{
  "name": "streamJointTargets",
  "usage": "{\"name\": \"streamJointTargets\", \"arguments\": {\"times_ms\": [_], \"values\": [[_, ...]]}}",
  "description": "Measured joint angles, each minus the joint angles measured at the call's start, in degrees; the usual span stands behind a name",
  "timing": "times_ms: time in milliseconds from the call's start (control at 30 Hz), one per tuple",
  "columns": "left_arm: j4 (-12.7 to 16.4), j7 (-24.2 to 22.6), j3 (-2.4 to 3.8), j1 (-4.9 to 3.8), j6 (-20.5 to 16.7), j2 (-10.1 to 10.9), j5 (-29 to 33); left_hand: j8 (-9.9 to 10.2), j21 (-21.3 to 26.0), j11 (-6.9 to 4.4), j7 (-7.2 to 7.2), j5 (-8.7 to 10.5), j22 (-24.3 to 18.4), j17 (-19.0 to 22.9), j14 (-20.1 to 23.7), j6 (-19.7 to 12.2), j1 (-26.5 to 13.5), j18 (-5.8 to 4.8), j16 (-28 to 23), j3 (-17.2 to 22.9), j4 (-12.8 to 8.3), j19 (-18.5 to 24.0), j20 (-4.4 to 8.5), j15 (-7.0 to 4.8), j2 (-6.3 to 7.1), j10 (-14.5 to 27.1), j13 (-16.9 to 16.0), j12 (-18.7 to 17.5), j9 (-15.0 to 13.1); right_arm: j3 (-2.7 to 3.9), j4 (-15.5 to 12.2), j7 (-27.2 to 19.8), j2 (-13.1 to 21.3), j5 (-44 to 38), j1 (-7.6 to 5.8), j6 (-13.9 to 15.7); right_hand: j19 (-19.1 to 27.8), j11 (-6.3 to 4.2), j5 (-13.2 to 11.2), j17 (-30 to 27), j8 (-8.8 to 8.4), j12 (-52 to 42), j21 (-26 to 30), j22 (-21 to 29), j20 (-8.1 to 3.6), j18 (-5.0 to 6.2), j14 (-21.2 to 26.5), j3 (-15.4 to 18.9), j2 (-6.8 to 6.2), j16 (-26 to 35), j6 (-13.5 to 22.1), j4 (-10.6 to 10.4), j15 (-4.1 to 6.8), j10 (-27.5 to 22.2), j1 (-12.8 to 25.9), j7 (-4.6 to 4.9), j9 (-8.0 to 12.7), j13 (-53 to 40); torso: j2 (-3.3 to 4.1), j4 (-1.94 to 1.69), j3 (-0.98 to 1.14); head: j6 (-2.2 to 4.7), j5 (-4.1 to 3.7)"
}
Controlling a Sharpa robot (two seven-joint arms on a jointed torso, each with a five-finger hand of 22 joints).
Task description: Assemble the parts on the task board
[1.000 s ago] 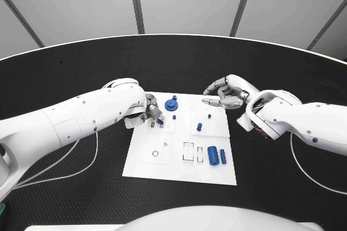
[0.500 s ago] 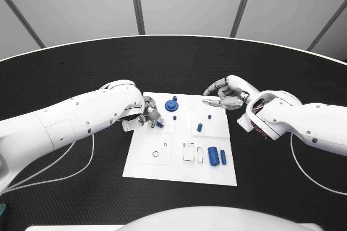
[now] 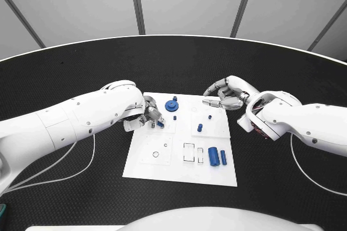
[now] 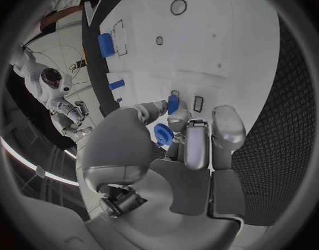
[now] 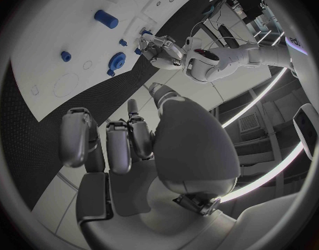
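The white task board (image 3: 181, 163) lay flat mid-table; blue parts (image 3: 212, 155) lay scattered on it, a round one (image 3: 171, 106) near its far edge.

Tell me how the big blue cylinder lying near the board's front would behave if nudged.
The big blue cylinder lies on its side on the task board, so it would probably roll sideways. It looks like rigid, smooth plastic, so likely light and somewhat slippery.

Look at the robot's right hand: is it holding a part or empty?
Empty. The right hand hovers beyond the task board's far right corner with its fingers curled in, and the right wrist view shows nothing between them.
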State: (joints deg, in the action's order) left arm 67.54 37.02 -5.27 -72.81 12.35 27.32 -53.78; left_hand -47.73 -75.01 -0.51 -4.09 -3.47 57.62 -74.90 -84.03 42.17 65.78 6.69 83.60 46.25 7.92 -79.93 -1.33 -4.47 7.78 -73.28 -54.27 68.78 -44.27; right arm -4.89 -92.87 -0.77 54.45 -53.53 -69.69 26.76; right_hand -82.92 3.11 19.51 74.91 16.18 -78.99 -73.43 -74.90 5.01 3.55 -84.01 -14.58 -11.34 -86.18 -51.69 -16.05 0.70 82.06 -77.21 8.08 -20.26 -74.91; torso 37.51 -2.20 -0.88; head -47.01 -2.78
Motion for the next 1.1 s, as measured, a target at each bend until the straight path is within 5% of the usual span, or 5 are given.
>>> {"name": "streamJointTargets", "arguments": {"times_ms": [1100], "values": [[-0.9,0.9,-0.01,0.01,1.7,-0.9,0.0,-0.4,0.0,-0.14,0.12,-0.06,0.0,0.0,0.0,0.2,-0.2,0.0,0.0,0.2,0.1,0.0,0.0,0.0,0.22,-0.1,-0.2,0.3,-0.2,0.0,0.2,0.0,0.0,0.0,0.01,-0.1,0.0,0.0,0.0,0.0,-0.02,0.0,0.0,0.0,0.0,0.0,0.0,0.0,0.0,0.0,0.0,0.0,0.0,0.0,0.0,0.0,0.0,0.0,-0.03,0.03,0.02,-0.43,0.01]]}}
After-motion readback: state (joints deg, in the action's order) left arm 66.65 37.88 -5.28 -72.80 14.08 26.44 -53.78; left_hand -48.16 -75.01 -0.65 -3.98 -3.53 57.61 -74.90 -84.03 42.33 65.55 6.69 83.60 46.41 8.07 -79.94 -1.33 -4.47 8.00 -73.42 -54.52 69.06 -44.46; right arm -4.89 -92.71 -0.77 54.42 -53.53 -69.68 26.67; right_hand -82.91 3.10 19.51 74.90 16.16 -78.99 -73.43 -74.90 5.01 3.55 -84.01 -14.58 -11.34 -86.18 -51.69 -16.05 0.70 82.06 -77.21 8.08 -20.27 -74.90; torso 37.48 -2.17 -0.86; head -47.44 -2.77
